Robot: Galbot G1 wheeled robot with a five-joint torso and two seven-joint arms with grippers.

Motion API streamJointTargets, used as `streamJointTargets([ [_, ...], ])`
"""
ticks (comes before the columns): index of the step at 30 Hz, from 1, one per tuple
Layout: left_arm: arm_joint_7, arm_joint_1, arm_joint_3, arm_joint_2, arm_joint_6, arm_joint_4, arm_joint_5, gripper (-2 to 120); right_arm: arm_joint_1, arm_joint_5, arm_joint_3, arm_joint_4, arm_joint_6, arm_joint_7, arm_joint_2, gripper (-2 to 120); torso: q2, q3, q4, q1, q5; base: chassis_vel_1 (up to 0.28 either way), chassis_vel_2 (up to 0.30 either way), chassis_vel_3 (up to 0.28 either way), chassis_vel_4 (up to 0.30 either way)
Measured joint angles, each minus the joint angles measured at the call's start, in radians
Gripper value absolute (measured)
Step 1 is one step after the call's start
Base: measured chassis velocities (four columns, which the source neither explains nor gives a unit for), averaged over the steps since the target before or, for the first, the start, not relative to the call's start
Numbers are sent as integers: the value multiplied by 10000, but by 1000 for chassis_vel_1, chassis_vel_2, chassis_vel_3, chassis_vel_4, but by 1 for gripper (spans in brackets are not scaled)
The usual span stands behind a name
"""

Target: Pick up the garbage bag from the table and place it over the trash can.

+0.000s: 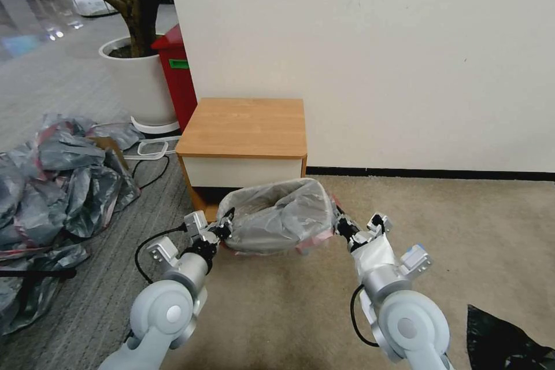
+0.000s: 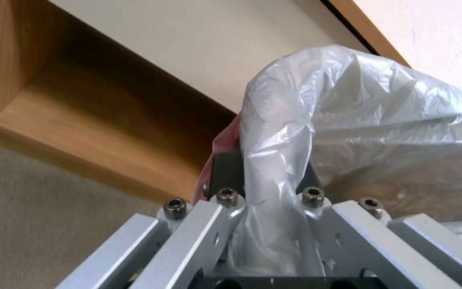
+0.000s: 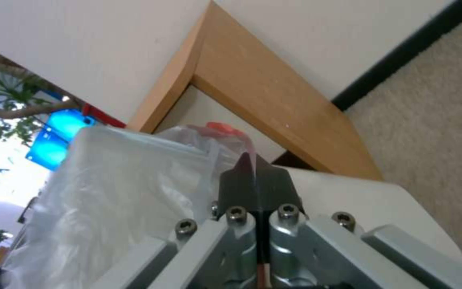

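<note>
1. A grey garbage bag [image 1: 277, 217] hangs stretched in front of the bench [image 1: 243, 127], its top bare.
2. The left hand [image 1: 222, 230] pinches the bag's left edge; the right hand [image 1: 342, 226] is clamped on its pink-red rim.
3. A trash can, beneath the bag, can be made out.

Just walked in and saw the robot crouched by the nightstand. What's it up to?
It is fitting the garbage bag over the trash can, which stands on the carpet in front of the table. The left gripper pinches the bag's edge on one side and the right gripper pinches it on the other, holding it spread wide. The bag is draped across the can's top, its pink-red rim band showing low at the front. The tabletop has nothing on it.
</note>
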Motion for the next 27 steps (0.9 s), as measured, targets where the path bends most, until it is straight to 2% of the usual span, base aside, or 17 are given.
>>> streamJointTargets([
  [1, 0, 0, 0, 0, 0, 0, 0, 6, 0, 0, 0, 0, 0, 0, 0, 0, 0, 0, 0, 0, 0, 0, 0, 0, 0],
  [3, -6, 72, -96, 72, 51, -68, -161, 6, 175, -347, 9, -524, 238, -844, 1, 0, 0, 0, 0, 0, 0, 0, 0, 0, 0],
  [9, -8, 101, -227, 169, 172, -138, -420, 6, 367, -511, 28, -1049, 378, -1695, -39, 0, 0, 0, 0, 0, -1, 0, 0, 0, 0],
  [27, -13, 47, -271, 232, 257, -302, -732, 6, 696, -1155, -6, -2147, 354, -1958, -199, 0, 0, 0, 0, 0, 0, 0, 0, 0, 0],
])
